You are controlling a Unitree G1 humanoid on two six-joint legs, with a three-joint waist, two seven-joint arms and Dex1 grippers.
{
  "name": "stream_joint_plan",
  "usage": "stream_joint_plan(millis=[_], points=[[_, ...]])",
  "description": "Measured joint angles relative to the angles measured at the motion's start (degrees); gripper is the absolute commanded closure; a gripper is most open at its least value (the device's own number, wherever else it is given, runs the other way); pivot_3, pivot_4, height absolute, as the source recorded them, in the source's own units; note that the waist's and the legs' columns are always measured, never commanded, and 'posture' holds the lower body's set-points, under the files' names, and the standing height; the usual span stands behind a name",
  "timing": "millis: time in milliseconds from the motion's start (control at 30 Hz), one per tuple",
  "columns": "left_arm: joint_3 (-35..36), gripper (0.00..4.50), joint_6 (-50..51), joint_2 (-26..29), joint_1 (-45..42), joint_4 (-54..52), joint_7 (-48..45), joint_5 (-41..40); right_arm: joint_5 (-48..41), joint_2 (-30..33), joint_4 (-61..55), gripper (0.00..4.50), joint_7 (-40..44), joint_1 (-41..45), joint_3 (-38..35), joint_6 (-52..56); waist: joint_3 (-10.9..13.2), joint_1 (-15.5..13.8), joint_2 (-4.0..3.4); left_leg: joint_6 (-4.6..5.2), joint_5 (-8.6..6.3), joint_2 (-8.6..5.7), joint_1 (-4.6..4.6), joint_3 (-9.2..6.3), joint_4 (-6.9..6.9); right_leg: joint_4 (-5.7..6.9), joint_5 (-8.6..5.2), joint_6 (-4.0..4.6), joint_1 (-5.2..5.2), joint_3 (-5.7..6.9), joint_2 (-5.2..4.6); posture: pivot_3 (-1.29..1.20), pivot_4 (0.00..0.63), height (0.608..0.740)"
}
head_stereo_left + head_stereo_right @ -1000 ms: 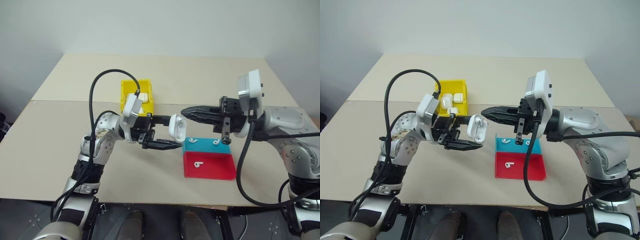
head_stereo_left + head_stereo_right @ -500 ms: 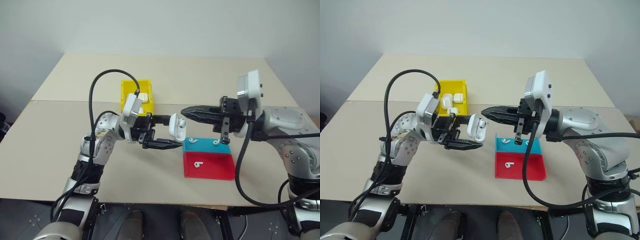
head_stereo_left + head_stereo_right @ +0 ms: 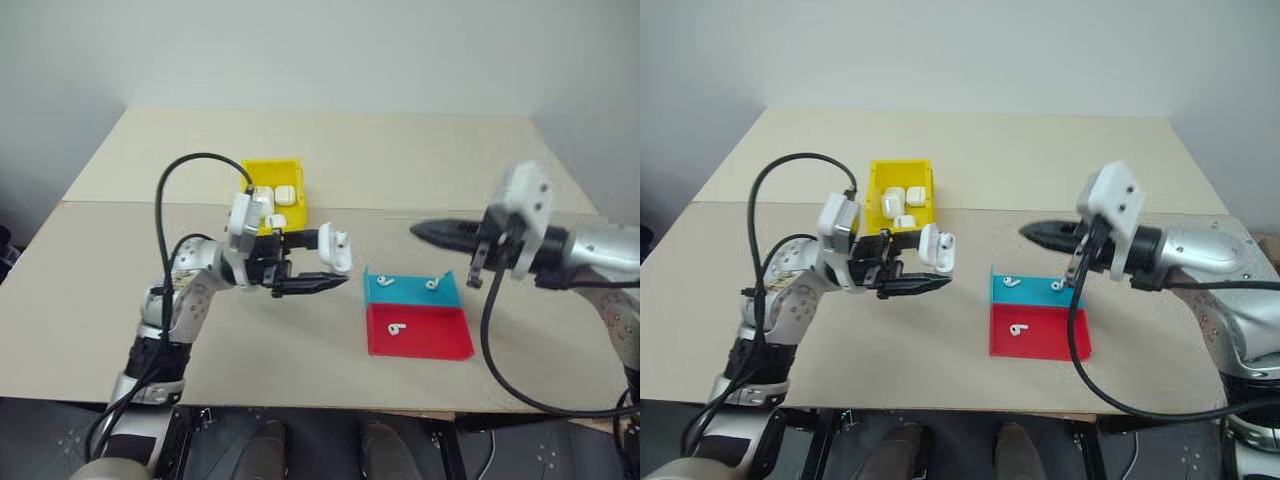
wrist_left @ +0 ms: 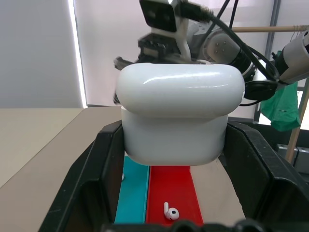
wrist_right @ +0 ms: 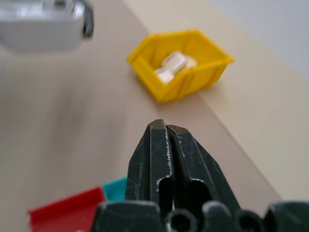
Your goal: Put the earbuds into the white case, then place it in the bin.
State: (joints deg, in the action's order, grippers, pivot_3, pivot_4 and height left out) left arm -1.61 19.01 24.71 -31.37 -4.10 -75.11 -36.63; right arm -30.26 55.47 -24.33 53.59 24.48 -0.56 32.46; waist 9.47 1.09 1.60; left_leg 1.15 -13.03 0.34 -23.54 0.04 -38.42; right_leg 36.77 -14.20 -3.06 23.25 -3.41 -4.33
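My left gripper (image 3: 333, 268) is shut on the white case (image 3: 335, 250) and holds it above the table, between the bin and the trays. In the left wrist view the case (image 4: 179, 113) sits between the two black fingers (image 4: 99, 179) with its lid on top; I cannot tell whether the lid is fully closed. My right gripper (image 3: 420, 230) hangs apart from the case, over the table above the trays, its fingers pressed together with nothing between them (image 5: 166, 126). Two earbuds (image 3: 385, 281) (image 3: 432, 284) lie on the blue tray and one earbud (image 3: 398, 327) on the red tray. The yellow bin (image 3: 252, 176) stands behind the left gripper.
The blue tray (image 3: 410, 296) and the red tray (image 3: 430, 340) lie one behind the other near the table's front edge. Several white cases (image 3: 896, 203) lie inside the bin. A black cable loops over each arm.
My right gripper has drawn back from the case, to the right and lower. The left gripper has carried the case a little to the left.
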Motion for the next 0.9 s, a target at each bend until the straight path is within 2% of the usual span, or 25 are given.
stream_joint_plan(millis=[100, 200, 533, 667, 900], points=[[0.6, 1.73, 0.0, 0.4, 0.7, -1.4, 0.2, -0.6, 8.8, 2.6, 3.8, 2.22, 4.9, 3.0, 7.9, -6.3, 0.0, 0.1, -0.01, 0.00, 0.00, 0.02, 0.09, 0.09, 0.00, 0.00, 0.00, 0.01, -0.03, -0.03, 0.02, 0.00, 0.150, 0.740], [1.0, 1.73, 0.0, 0.7, 1.2, -2.3, 1.0, -0.6, 18.3, 0.7, 13.3, 2.22, 9.6, 11.1, 16.0, -13.0, 0.0, 0.3, -0.01, -0.01, 0.00, 0.03, 0.13, 0.13, 0.00, -0.01, 0.02, 0.03, -0.04, -0.05, 0.08, 0.00, 0.150, 0.740], [3.1, 1.73, 0.0, 3.0, 3.3, -4.1, 3.0, -0.8, 35.5, -12.0, 41.4, 2.22, 25.2, 34.1, 31.8, -29.0, 0.0, 0.4, -0.03, -0.02, 0.01, 0.01, 0.02, 0.09, 0.07, 0.00, 0.03, 0.05, 0.12, -0.04, -0.02, 0.00, 0.150, 0.740], [3.4, 1.73, 0.0, 3.5, 3.8, -4.3, 3.4, -1.0, 38.5, -16.4, 51.7, 2.22, 30.2, 39.2, 34.2, -36.7, 0.0, 0.0, -0.04, -0.02, 0.01, 0.01, 0.04, 0.08, 0.07, 0.00, 0.03, 0.06, 0.11, -0.03, -0.03, 0.00, 0.150, 0.740], [4.2, 1.73, -0.1, 4.5, 5.7, -6.0, 4.8, -1.6, 43.3, -20.9, 64.8, 2.22, 32.7, 42.7, 36.1, -47.6, 0.1, 0.1, -0.07, -0.05, 0.02, 0.01, 0.04, 0.07, 0.09, 0.05, 0.04, 0.07, 0.15, -0.02, -0.06, 0.00, 0.150, 0.740]])
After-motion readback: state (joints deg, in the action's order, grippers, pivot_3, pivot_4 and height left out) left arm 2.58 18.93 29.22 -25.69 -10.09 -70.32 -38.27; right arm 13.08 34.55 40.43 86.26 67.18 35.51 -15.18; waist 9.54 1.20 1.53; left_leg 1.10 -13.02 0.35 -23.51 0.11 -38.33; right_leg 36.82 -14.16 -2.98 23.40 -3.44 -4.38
